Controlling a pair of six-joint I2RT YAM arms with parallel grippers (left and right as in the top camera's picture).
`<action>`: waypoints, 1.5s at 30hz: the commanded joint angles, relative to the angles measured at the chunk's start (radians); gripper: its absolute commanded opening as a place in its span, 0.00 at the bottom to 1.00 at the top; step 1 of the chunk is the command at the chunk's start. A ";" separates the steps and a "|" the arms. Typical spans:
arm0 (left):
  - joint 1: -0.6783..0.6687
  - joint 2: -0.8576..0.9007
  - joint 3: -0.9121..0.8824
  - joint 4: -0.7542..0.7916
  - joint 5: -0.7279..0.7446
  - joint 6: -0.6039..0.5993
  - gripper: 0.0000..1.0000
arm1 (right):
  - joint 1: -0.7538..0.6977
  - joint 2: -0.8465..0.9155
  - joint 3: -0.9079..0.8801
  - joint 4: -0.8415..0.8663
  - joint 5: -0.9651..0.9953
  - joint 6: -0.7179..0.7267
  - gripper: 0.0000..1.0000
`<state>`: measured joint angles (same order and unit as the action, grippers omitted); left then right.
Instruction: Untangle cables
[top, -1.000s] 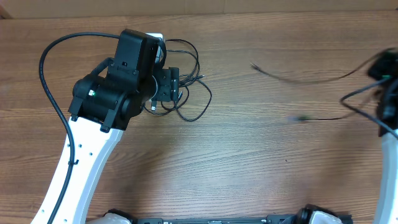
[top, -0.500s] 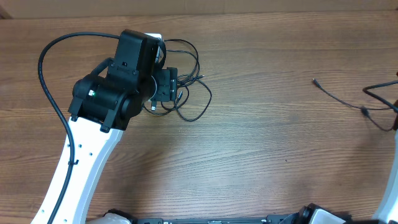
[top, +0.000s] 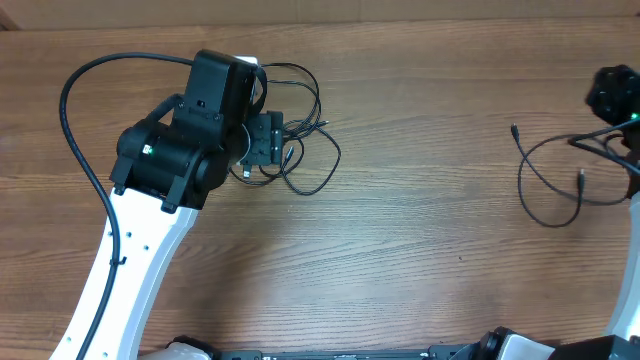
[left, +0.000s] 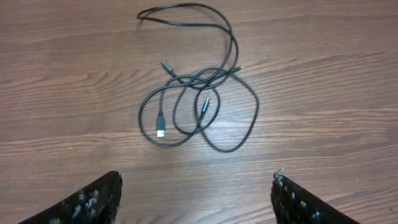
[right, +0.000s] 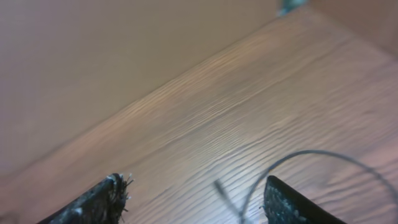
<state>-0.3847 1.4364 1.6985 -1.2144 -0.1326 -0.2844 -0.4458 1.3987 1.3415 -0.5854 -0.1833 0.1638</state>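
Observation:
A tangle of thin black cables (top: 337, 158) lies at the table's far left; in the left wrist view its loops (left: 205, 76) cross over each other, with a USB plug (left: 160, 131) on the left. My left gripper (left: 196, 202) hovers open just short of the tangle, touching nothing. Another black cable (top: 521, 185) lies in a loose loop at the far right, beside my right arm (top: 612, 95). My right gripper (right: 193, 199) is open; that cable (right: 311, 152) arcs past its right finger and a plug end (right: 221, 186) lies on the table well below the jaws, not pinched.
The left arm's thick black cable (top: 75, 130) arches over the table's left side. A plain wall (right: 93, 62) rises behind the table's far edge.
The right cable, earlier stretched across the middle right of the table, has swung right and dropped into a loose loop. The right jaws have opened. The left arm and the tangle have not moved.

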 joint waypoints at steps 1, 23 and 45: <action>0.006 -0.003 0.006 -0.010 -0.071 -0.016 0.78 | 0.050 -0.048 0.027 -0.034 -0.143 -0.039 0.72; 0.044 0.460 0.004 0.462 0.095 -0.088 0.96 | 0.356 -0.052 0.027 -0.409 -0.193 -0.146 0.84; 0.043 0.830 0.004 0.916 0.265 -0.325 0.48 | 0.358 -0.052 0.027 -0.419 -0.201 -0.138 0.84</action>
<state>-0.3424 2.2448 1.6985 -0.3099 0.1169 -0.5854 -0.0910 1.3678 1.3445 -1.0100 -0.3702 0.0261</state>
